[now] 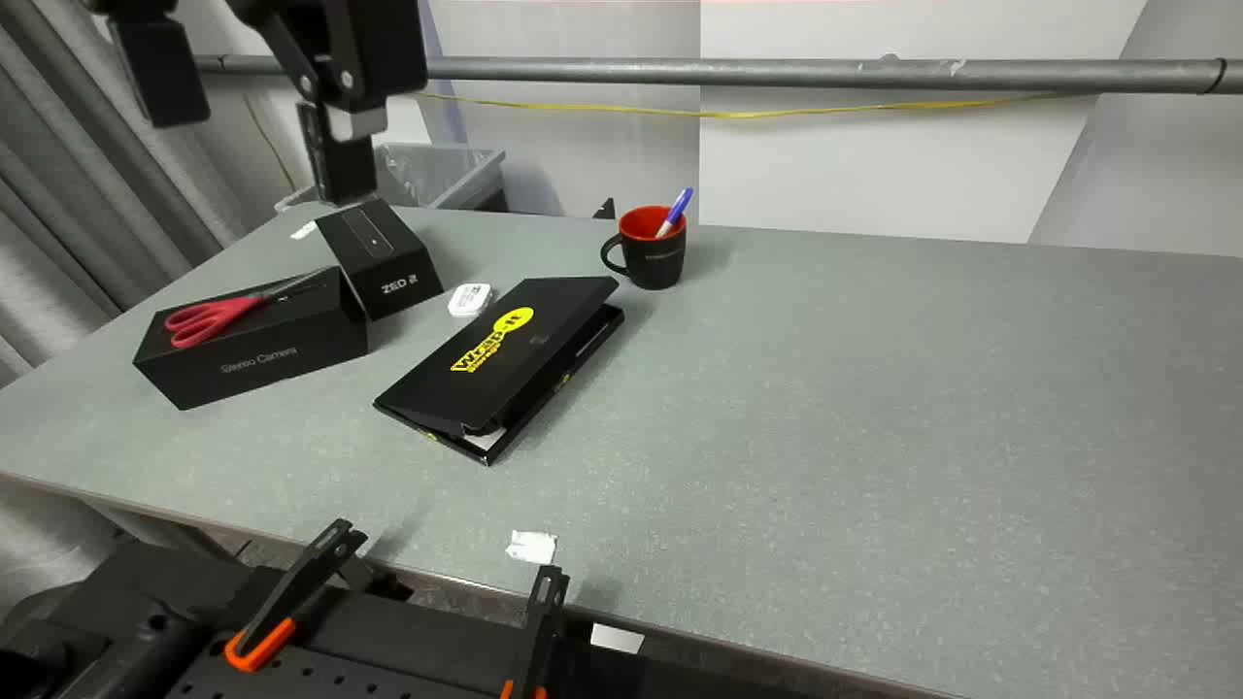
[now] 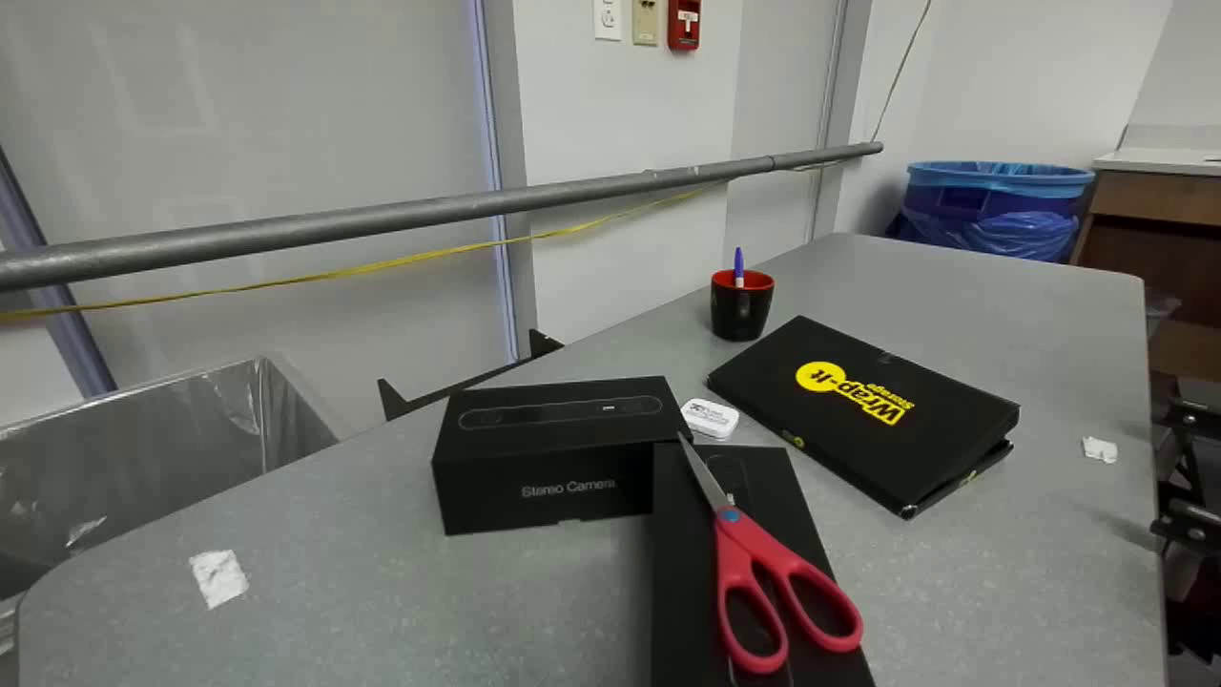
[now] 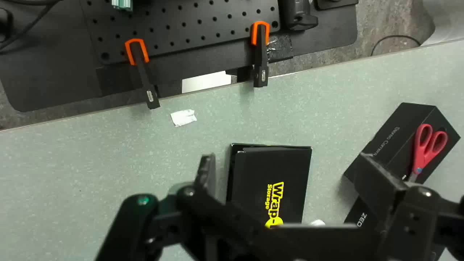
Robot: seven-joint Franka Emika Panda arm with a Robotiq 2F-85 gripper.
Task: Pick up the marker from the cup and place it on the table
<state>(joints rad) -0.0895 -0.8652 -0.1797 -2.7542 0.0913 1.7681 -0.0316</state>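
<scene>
On the grey table (image 1: 874, 388) I count one cup (image 1: 653, 260), with one marker (image 1: 678, 210) leaning inside it, blue end above the rim; one small white case (image 1: 470, 300); one pair of scissors (image 1: 206, 321). A Wrap-It box (image 1: 486, 359) just beside the cup and, farther from it, a ZED 2 box (image 1: 386, 274) and another black box (image 1: 260, 361) under the scissors make three boxes. The one gripper (image 1: 264, 157) hangs aloft, well apart from the cup and its marker, to the cup's left in an exterior view, jaws spread wide, released.

Open air above marker (image 1: 676, 212), Wrap-It box (image 1: 500, 354) near cup (image 1: 656, 262), pipe (image 1: 777, 72) behind, table (image 1: 923, 408) open alongside
</scene>
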